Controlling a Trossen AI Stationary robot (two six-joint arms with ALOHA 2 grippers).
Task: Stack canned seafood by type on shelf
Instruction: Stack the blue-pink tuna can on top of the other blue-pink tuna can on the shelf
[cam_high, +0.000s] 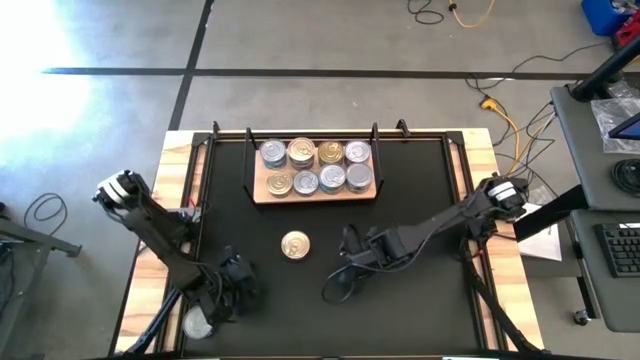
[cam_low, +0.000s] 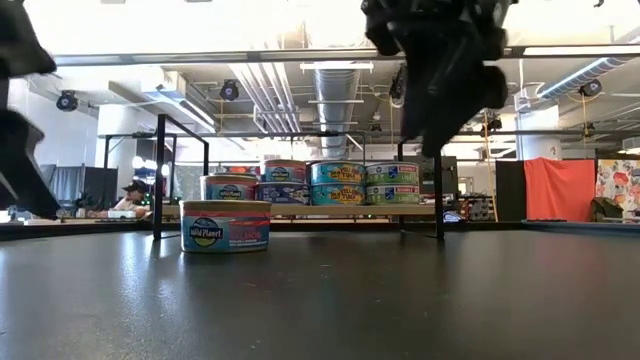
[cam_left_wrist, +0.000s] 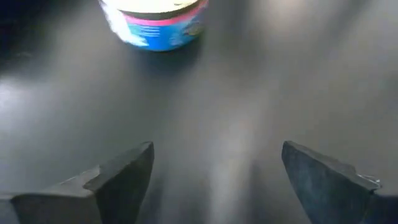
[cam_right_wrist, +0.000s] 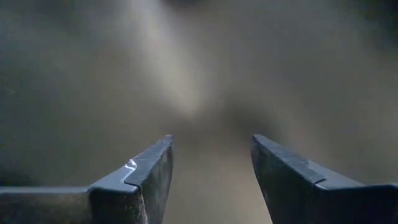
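My left hand (cam_left_wrist: 211, 180) hangs low over the black worktop (cam_high: 400, 200) near its front-left corner — fingers spread wide, gripping nothing. One silver-lidded tin (cam_high: 198, 323) sits just beside it. My right hand (cam_right_wrist: 211, 180) hovers right of centre, fingers parted, empty. A gold-lidded tin (cam_high: 295, 244) stands alone mid-worktop, between my two hands. The shelf (cam_high: 262, 197) lies at the back — eight tins (cam_high: 317, 166) on it in two rows.

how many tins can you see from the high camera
10. Eight tops show on the shelf, in two rows of four, some stacked, so more may be hidden underneath. One gold-lidded tin stands alone mid-table. One silver-lidded tin sits at the near left edge, by the left arm.
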